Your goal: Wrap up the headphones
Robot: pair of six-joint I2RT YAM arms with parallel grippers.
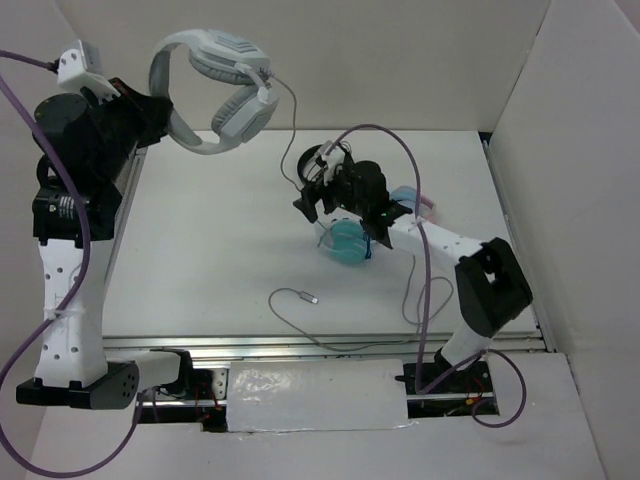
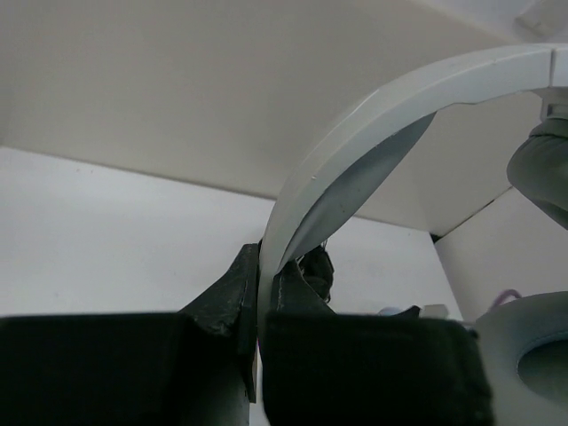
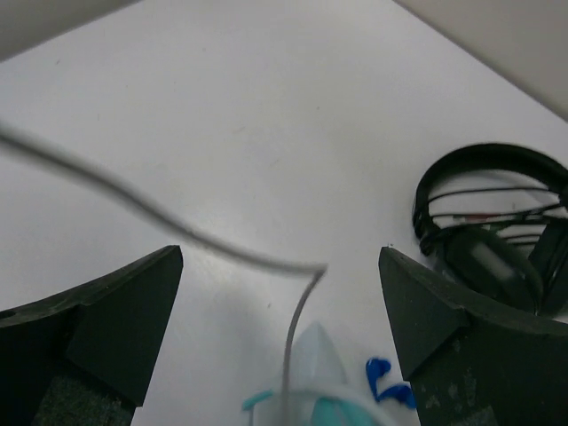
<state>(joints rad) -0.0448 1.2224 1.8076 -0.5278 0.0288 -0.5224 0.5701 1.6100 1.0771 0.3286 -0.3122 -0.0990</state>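
The white and light-grey headphones (image 1: 215,90) hang in the air at the back left. My left gripper (image 1: 168,112) is shut on their headband; the left wrist view shows the fingers (image 2: 226,293) clamped on the headband (image 2: 373,124), with a grey ear pad (image 2: 541,355) at the right. The thin grey cable (image 1: 296,115) drops from an ear cup toward my right gripper (image 1: 315,195), and its plug end (image 1: 312,298) lies on the table. My right gripper (image 3: 280,266) is open, and the cable (image 3: 222,244) crosses between its fingers without being pinched.
Small black headphones (image 1: 315,160) lie just beyond my right gripper and also show in the right wrist view (image 3: 493,222). Teal headphones (image 1: 348,242) lie under it, and pink-and-blue ones (image 1: 415,200) sit beside the right arm. White walls stand at the back and right.
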